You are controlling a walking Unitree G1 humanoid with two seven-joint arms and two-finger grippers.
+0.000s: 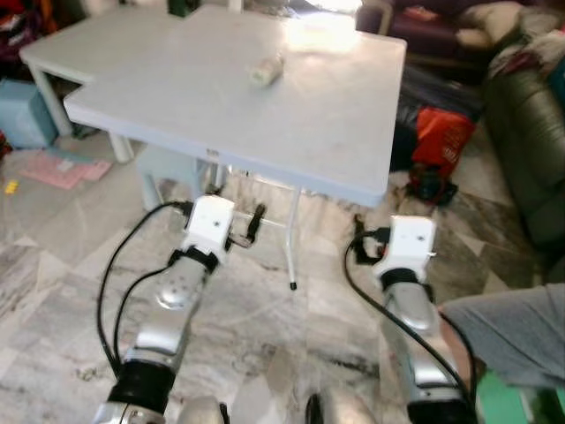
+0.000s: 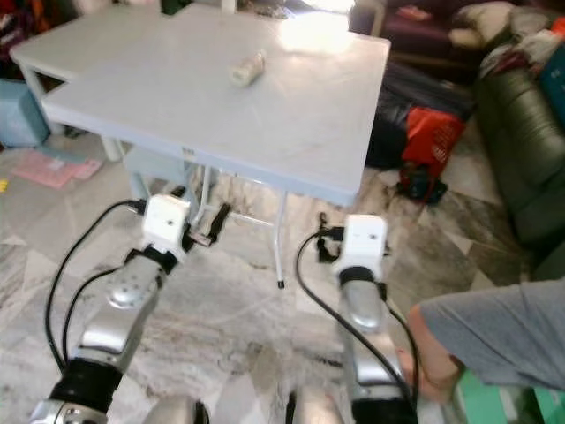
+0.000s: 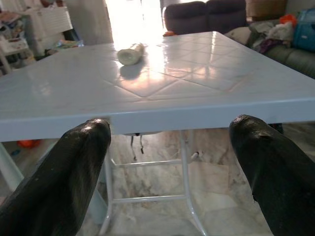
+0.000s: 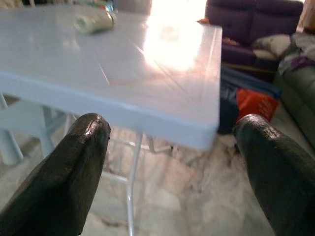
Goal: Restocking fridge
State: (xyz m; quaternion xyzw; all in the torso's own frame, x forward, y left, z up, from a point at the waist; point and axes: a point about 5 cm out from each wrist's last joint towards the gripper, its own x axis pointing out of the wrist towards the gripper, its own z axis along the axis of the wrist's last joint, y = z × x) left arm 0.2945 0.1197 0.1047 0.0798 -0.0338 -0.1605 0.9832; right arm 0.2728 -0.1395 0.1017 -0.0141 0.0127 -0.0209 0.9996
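Note:
A small pale bottle (image 1: pixel 267 70) lies on its side on the far half of a white folding table (image 1: pixel 203 115). It is also in the left wrist view (image 3: pixel 131 53) and the right wrist view (image 4: pixel 94 22). Both arms reach forward just short of the table's near edge, just above tabletop height. My left gripper (image 3: pixel 170 128) is open, its black fingers (image 3: pixel 78 162) wide apart with nothing between them. My right gripper (image 4: pixel 172 130) is open and empty too, near the table's front right corner.
The table's thin metal legs (image 1: pixel 291 238) stand just ahead of the grippers. A person in grey (image 1: pixel 516 340) is close at my right. A dark sofa (image 1: pixel 530 141) and a red bag (image 1: pixel 441 137) lie to the right, a blue box (image 1: pixel 22 110) to the left.

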